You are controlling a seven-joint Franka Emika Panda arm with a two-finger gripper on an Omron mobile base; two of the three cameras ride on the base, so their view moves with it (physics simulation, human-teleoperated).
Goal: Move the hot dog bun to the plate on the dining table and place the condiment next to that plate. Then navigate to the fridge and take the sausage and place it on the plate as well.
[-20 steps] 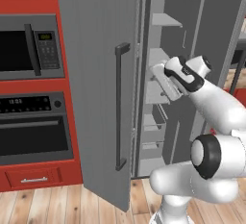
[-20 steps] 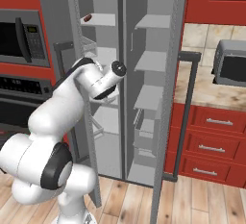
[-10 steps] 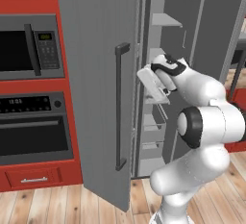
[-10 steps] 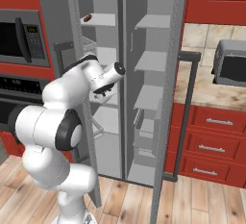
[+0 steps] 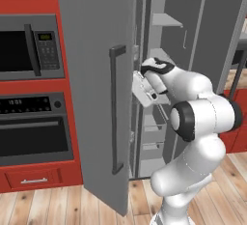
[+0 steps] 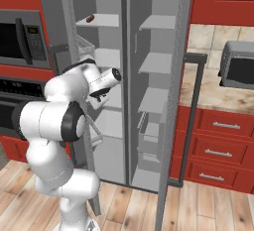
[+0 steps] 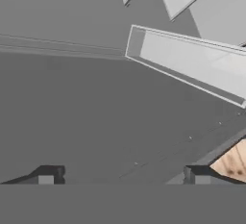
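The fridge (image 6: 149, 76) stands open. The sausage (image 6: 90, 19) lies on the top left shelf (image 6: 99, 21), near its front left corner, long axis at an angle to the shelf's front edge. The end effector (image 7: 122, 175) sits lower, at mid-shelf height, fingers spread wide and empty. The target therefore lies above it and slightly left; the reach must go upward.

The tall grey fridge (image 6: 149, 76) stands open on the light wooden plank floor (image 6: 208, 205). Inside are pale flat shelves (image 6: 154, 62), one above the other. A short, dark reddish-brown sausage (image 6: 90, 19) lies on the top shelf on the left side, near its front edge.
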